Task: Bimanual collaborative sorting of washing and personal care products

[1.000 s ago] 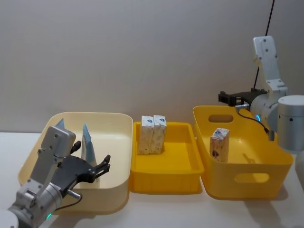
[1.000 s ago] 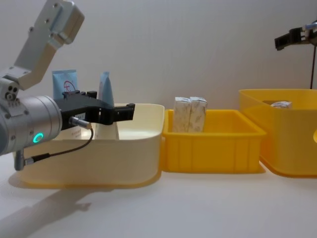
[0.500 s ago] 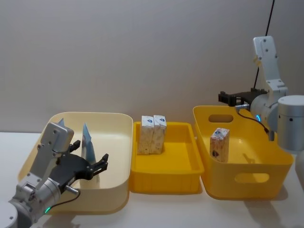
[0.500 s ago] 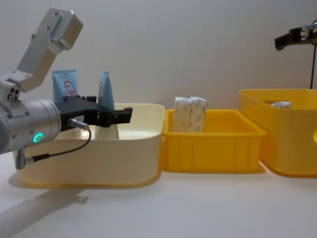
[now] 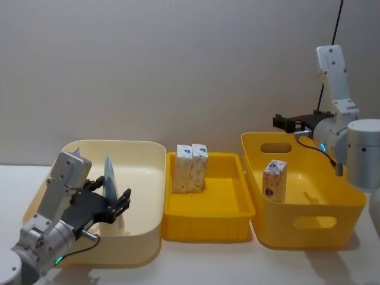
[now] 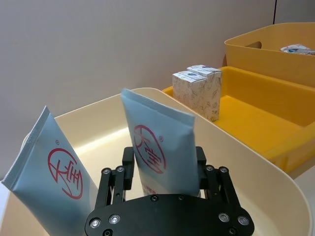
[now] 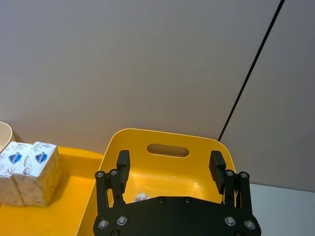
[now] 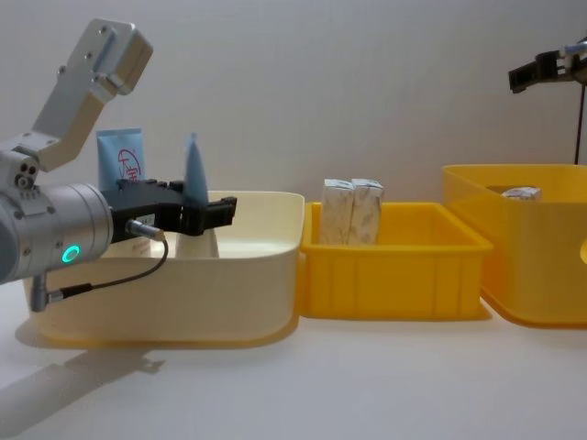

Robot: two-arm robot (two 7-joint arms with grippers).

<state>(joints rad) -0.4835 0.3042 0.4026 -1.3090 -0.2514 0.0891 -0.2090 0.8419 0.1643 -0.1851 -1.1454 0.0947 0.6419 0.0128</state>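
Jaws of left gripper [image 6: 164, 158] closing around light-blue tube [image 6: 153, 140] (right gripper [image 7: 170, 160] jaws wide apart)

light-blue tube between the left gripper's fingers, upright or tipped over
Upright: the light-blue plastic tube with red logo stands crimped end up in the cream plastic bin, with the left gripper closing around it.
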